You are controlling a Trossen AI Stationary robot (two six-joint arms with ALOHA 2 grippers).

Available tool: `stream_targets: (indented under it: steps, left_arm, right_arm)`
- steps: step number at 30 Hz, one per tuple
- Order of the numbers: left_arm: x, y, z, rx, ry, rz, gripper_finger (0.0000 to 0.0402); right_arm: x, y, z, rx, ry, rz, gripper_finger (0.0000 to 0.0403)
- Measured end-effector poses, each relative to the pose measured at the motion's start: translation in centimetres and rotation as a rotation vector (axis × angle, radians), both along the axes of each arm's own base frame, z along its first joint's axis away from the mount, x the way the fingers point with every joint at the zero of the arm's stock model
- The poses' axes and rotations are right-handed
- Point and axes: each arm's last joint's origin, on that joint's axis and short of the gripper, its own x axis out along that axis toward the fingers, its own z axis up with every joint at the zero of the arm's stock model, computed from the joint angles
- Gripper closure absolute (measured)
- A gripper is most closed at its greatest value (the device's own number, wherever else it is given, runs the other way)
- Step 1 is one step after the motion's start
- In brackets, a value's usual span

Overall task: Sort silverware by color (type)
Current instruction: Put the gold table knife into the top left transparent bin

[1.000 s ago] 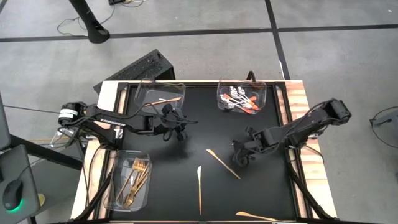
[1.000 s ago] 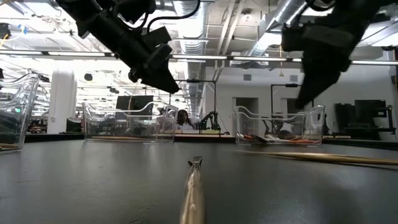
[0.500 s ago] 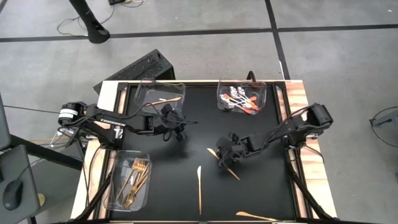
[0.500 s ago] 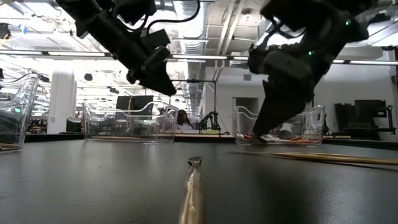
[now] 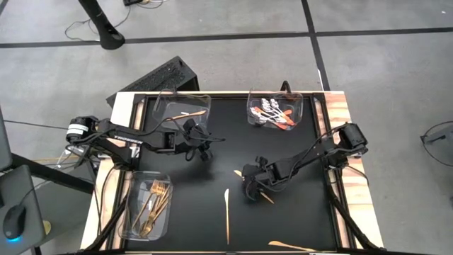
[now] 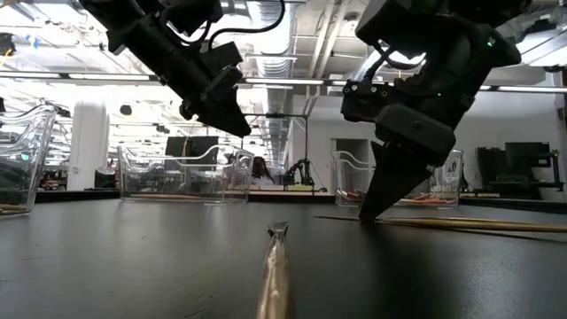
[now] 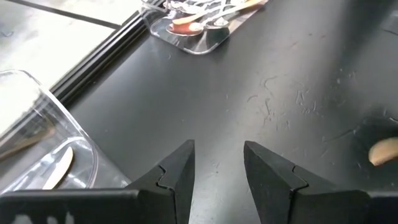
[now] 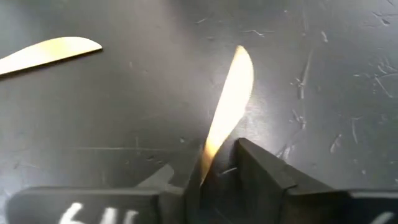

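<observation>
A slim gold knife (image 5: 265, 196) lies slantwise on the black mat near the middle of the table. My right gripper (image 5: 251, 188) is low over it, open, with its fingers on either side of the blade (image 8: 227, 106); in the low view its tips (image 6: 365, 213) reach mat level. Two more gold knives lie flat nearer the near edge, one at mid-table (image 5: 227, 212) and one by the edge (image 5: 290, 246). My left gripper (image 5: 202, 146) hangs open above the mat beside the far-left tray and holds nothing (image 7: 217, 168). My right gripper comes at the knife from above, pointing down, with the blade (image 8: 214, 146) running out from between the fingers. One finger (image 8: 261, 171) stands apart from it. Whether the other finger touches the knife, I cannot tell. The knife lies flat on the mat.
Three clear trays stand on the table. The far-left tray (image 5: 170, 106) holds a knife, the far-right tray (image 5: 299, 106) holds silver spoons with orange-red handles, and the near-left tray (image 5: 134, 212) holds gold forks. Bare mat lies between the two arms.
My right gripper has travelled toward the table's left and slightly toward the near edge, and has come down until its fingers stand around the slanting knife. The knives have kept their places.
</observation>
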Motion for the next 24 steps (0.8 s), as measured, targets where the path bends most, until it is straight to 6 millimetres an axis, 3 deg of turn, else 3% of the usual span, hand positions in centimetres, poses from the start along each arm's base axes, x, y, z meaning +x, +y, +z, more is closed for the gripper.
stream_targets:
  steps: [8,17,24]
  left_arm:
    - [0.0,0.0,0.0,0.0,0.0,0.0,0.0278]
    - [0.0,0.0,0.0,0.0,0.001,0.0,0.0278]
    - [-0.1,0.0,-0.1,0.0,0.012,0.0,0.0278]
  right_arm:
    - [-0.3,-0.9,0.1,0.011,0.061,-0.004,0.0392]
    - [0.0,-1.0,0.8,0.012,0.052,-0.004,0.0389]
    - [-0.6,-0.9,3.0,0.03,0.023,-0.008,0.0347]
